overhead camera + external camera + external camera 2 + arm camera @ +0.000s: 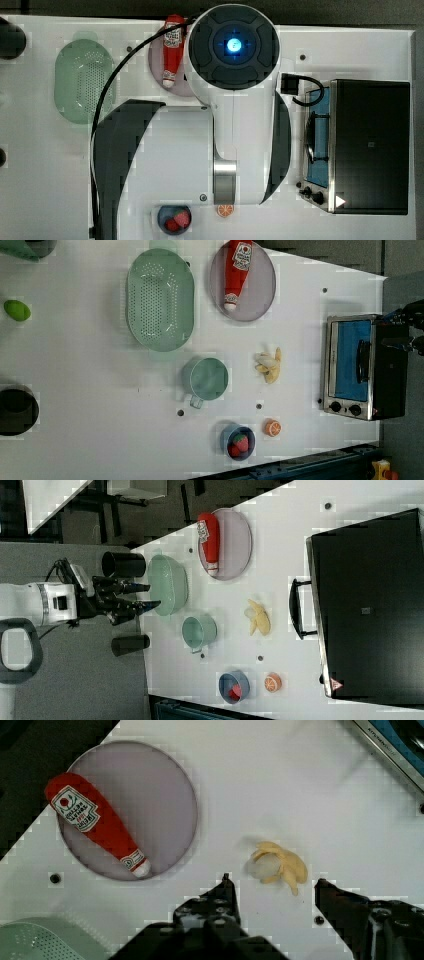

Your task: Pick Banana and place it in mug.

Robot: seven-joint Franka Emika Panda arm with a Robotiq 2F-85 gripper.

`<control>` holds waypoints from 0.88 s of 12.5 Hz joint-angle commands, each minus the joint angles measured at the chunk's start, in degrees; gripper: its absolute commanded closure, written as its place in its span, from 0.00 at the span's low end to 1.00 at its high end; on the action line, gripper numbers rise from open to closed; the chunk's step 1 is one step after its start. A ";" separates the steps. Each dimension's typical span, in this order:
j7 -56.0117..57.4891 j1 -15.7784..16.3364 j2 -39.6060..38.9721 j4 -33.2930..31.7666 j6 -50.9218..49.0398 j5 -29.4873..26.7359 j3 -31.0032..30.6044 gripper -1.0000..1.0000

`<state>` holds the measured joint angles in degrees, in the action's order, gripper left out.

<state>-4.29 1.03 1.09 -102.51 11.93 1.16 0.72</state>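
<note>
The banana [270, 366] is small, pale yellow and partly peeled, and it lies on the white table between the mug and the toaster oven. The teal mug [206, 379] stands upright to the left view's left of the banana [258, 616], with its handle toward the table's front edge. It looks empty in the right view, where the mug [198, 631] sits below the green basket. My gripper [274, 882] is open and holds nothing. In the wrist view the banana [277, 865] lies on the table just past the gap between my dark fingertips [227, 887]. The right view shows my gripper [152, 595] raised well above the table.
A red ketchup bottle [237, 270] lies on a lilac plate [260, 295]. A pale-green perforated basket [160, 299] stands beside it. A toaster oven [357, 367] sits at the left view's right. A blue bowl [239, 441] holding a strawberry and an orange slice [272, 428] lie near the front edge.
</note>
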 commanded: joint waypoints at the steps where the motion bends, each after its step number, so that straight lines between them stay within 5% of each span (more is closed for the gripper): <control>1: 0.64 0.68 22.31 -15.01 -10.19 0.63 3.38 0.20; 3: 0.64 0.68 22.08 -15.45 -10.15 0.63 3.40 0.00; 11: 11.41 0.68 12.49 -29.19 12.75 0.63 3.36 0.00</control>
<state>1.16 1.34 17.54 -128.13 25.58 1.75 4.27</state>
